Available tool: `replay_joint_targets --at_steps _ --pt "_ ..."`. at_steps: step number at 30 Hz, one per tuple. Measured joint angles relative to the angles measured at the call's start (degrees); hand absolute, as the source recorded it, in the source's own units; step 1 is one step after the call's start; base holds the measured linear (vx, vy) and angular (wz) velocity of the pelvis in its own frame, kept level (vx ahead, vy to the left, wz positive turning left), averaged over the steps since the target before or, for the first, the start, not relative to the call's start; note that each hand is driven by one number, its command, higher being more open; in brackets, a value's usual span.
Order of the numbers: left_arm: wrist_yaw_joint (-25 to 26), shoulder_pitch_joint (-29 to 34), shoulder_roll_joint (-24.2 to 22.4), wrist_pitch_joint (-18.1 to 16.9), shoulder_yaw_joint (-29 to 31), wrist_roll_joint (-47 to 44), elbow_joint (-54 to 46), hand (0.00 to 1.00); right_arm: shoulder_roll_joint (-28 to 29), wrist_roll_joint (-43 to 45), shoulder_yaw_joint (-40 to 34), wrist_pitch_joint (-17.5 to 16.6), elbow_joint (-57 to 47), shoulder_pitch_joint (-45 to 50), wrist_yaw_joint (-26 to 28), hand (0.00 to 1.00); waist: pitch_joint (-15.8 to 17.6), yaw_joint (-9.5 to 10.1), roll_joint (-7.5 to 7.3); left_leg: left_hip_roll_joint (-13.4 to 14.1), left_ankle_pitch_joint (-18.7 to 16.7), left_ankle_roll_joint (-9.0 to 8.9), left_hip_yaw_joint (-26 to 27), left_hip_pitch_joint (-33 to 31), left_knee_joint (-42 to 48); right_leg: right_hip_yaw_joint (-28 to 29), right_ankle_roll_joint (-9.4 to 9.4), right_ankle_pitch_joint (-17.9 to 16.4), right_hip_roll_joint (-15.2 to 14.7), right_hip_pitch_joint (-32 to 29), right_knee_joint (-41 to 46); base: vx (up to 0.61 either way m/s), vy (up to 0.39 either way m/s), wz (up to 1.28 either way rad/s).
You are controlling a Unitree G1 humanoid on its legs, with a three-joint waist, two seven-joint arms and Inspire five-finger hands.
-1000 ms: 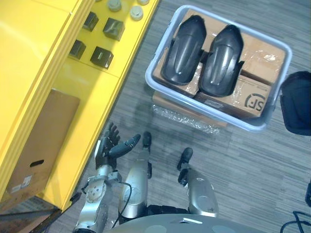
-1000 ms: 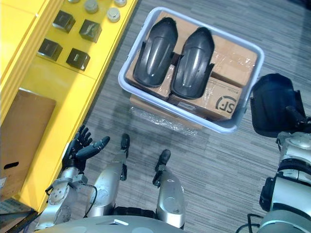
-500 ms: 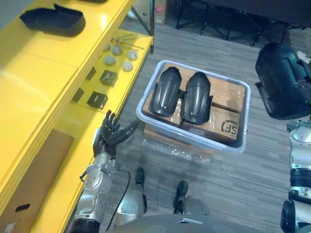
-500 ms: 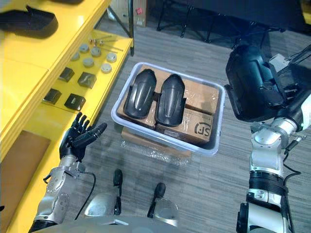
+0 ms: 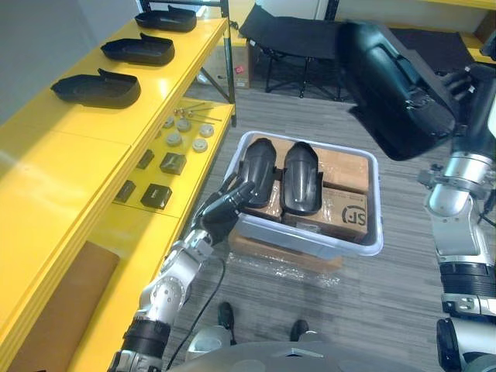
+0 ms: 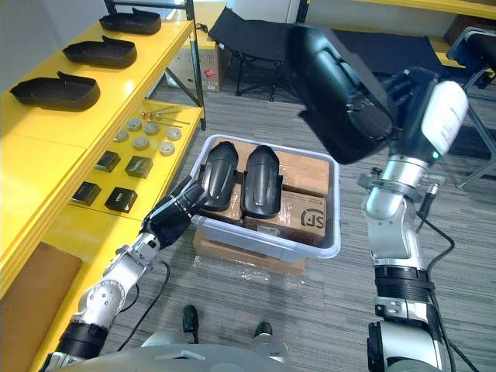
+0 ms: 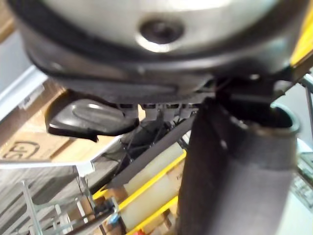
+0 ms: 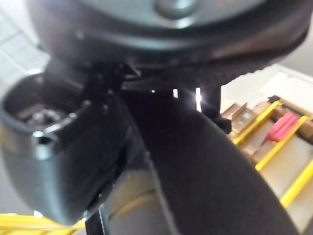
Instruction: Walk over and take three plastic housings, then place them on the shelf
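Two black plastic housings (image 5: 258,180) (image 5: 302,177) lie side by side on cardboard boxes in a grey crate (image 5: 310,242) on the floor. My left hand (image 6: 174,213) reaches over the crate's near left rim with straight fingers, its tips by the near end of the left housing. My right hand (image 6: 440,116) is raised high at the right, shut on a third large black housing (image 6: 341,93) held in the air above the crate. Three more black housings (image 5: 95,87) (image 5: 139,49) (image 5: 167,17) rest in a row on the top board of the yellow shelf (image 5: 46,163).
The lower yellow board carries small black blocks (image 5: 159,194) and round metal discs (image 5: 186,132), with a cardboard sheet (image 5: 54,310) nearer me. The crate stands on a wrapped carton (image 5: 283,260). A black folding cot (image 5: 291,39) stands behind. Grey floor lies to the crate's right.
The camera has tilted up, bringing the top shelf into sight. My left hand has stretched forward to the crate's rim. My right hand has lifted its housing higher.
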Motion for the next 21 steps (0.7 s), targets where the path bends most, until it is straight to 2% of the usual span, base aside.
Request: replay_joint_targets --at_steps 2,3,7,12,17,21 --pt "-0.02 -1.02 0.02 0.01 -0.06 -1.47 0.06 1.0 0.12 0.01 1.77 -2.23 -1.53 -0.05 0.41 0.0 -0.06 0.02 0.07 -0.07 0.38 0.13 -0.01 0.66 0.0 -0.04 0.19 0.17 0.03 0.97 -0.72 0.0 0.0 0.0" --pt "-0.03 -1.52 0.03 0.0 -0.13 -1.96 0.11 1.0 1.11 0.0 2.8 -4.3 -2.5 -0.04 1.47 0.0 -0.73 -0.06 0.04 -0.11 0.48 0.27 -0.05 0.7 -0.01 -0.14 0.22 0.19 0.04 1.17 -0.95 0.0 0.0 0.0" --pt "-0.19 -1.77 -0.07 -1.09 -1.7 -4.79 0.18 1.0 6.05 0.06 6.11 -8.09 -3.41 0.12 3.69 0.0 -1.7 -0.56 0.05 -0.27 0.85 0.42 -0.03 0.8 -0.02 -0.1 0.36 0.59 0.21 1.48 -1.55 0.0 0.0 0.0" --pt "-0.39 -2.7 -0.88 -2.59 -3.81 -6.53 0.37 1.0 10.72 0.11 10.84 -9.73 -3.41 4.58 7.81 0.0 -1.73 -0.93 0.09 -0.44 1.15 0.51 -0.04 0.82 -0.04 -0.05 0.39 0.76 0.18 1.48 -1.59 -0.01 0.004 0.0" --pt "-0.38 -2.76 -1.43 -4.93 -6.86 -8.66 0.33 1.0 12.86 0.15 14.91 -9.82 -3.28 9.11 11.73 0.0 -2.04 -1.24 0.58 -0.47 1.2 0.54 -0.05 0.76 -0.06 0.04 0.39 0.83 0.18 1.43 -1.74 0.0 0.0 0.0" --pt "0.23 -2.76 -1.93 -6.67 -8.19 -11.73 0.3 1.0 13.59 1.81 16.02 -10.11 -3.28 9.88 12.7 0.0 -2.56 -1.32 0.79 -0.41 1.3 0.42 -0.01 0.61 -0.05 0.09 0.1 1.14 0.27 1.46 -2.41 0.0 0.0 0.0"
